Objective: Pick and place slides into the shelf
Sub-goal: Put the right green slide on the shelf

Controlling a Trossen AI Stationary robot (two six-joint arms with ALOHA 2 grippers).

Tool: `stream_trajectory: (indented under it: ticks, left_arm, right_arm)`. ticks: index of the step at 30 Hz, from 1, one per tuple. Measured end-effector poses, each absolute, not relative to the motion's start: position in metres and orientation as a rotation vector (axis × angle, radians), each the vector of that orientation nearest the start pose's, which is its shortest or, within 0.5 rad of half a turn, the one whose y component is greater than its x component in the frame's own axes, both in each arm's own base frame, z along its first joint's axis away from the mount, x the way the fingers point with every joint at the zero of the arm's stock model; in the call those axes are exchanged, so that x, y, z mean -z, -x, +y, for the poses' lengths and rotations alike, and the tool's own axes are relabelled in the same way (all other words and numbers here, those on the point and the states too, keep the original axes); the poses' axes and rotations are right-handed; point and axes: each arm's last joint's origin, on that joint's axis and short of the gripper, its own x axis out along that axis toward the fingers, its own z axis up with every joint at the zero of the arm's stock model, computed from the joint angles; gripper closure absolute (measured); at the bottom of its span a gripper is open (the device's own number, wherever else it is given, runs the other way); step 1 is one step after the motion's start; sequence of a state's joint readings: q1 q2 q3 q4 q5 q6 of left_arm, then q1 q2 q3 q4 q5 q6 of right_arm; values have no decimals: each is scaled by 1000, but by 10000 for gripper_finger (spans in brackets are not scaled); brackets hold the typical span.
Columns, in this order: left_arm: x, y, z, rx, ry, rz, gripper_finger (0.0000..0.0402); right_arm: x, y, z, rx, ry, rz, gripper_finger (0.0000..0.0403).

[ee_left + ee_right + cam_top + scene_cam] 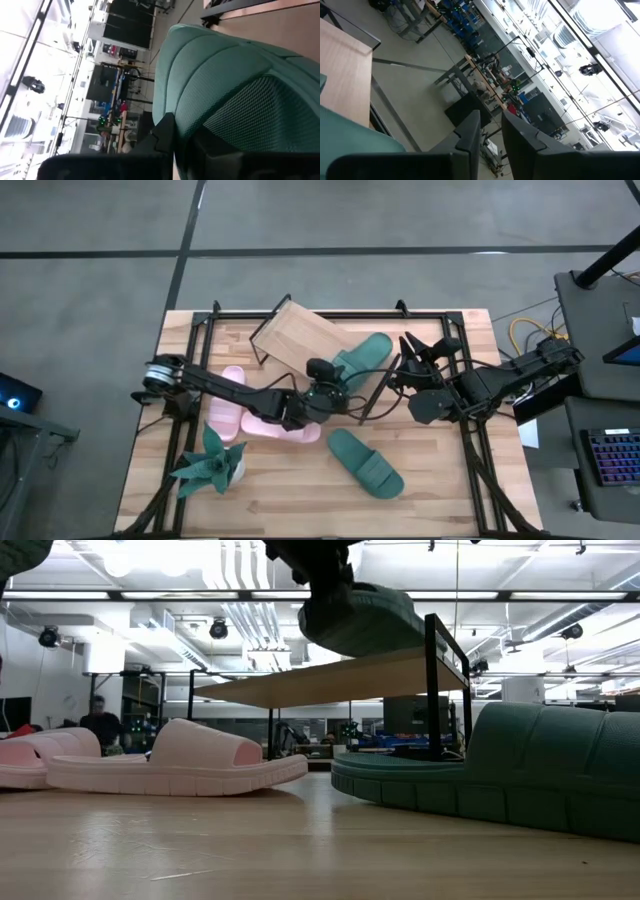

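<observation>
High view shows your left gripper [335,380] clamped on a dark green foam slide [362,357] atop the tilted light wood shelf [300,338]; your right gripper [405,375], fingers narrowly parted, holds nothing.

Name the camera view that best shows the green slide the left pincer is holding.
The high view: the held green slide shows with the left pincer shut on it, over the shelf. The low view shows its underside above the board; the left wrist view shows only its close-up surface; the right wrist view, a corner.
</observation>
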State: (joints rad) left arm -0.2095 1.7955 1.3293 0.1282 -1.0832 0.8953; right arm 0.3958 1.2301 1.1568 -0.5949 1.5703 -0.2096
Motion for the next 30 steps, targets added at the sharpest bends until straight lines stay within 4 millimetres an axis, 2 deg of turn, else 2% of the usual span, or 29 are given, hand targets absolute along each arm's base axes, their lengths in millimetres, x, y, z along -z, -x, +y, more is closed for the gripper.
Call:
stream_trajectory:
  ticks: [8,16,24,30]
  left_arm:
    - [-259,-407,-66,-750,-1029,669,400]
    - [-259,-408,-74,-778,-986,629,400]
    - [-245,-417,-80,-747,-1008,638,400]
    - [-246,-419,-83,-746,-994,621,400]
  right_arm:
    - [-352,-227,63,1094,773,515,339]
    - [-352,-227,63,1093,781,520,339]
    - [-352,-227,63,1093,781,520,339]
    - [-352,-227,63,1093,781,520,339]
